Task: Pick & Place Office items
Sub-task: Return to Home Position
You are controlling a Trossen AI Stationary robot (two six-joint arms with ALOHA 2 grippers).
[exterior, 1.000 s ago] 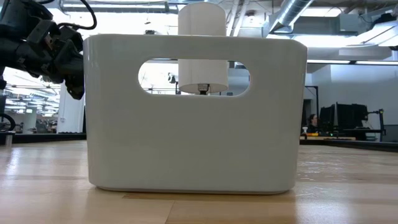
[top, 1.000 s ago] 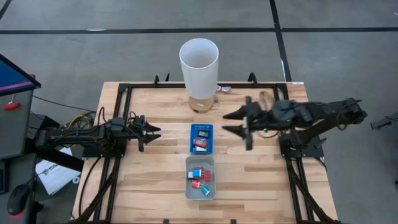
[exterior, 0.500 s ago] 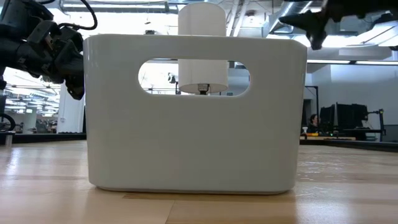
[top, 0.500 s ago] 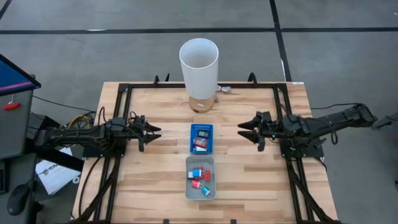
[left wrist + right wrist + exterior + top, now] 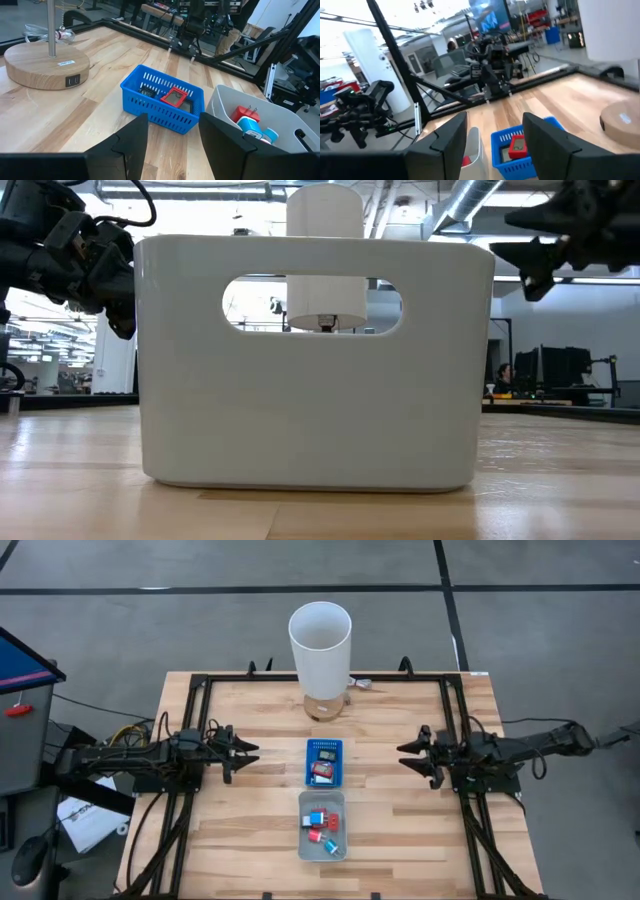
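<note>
- Left gripper (image 5: pixel 256 754): held at 9 o'clock of blue tray (image 5: pixel 160 114), well apart, over table (image 5: pixel 400 830). Jaws spread; nothing gripped.
- Right gripper (image 5: pixel 402 755): held at 3 o'clock of blue tray, well apart. Jaws spread; nothing gripped.
- Blue tray: set at table centre. Red clock (image 5: pixel 173 96) and black clocks (image 5: pixel 148 91) contained.
- Grey tray (image 5: pixel 310 410): set just beside blue tray, at 6 o'clock. Red, blue and white items (image 5: pixel 320 824) contained.
- White cylinder (image 5: pixel 320 640): placed at 12 o'clock, above round wooden base (image 5: pixel 45 62).
</note>
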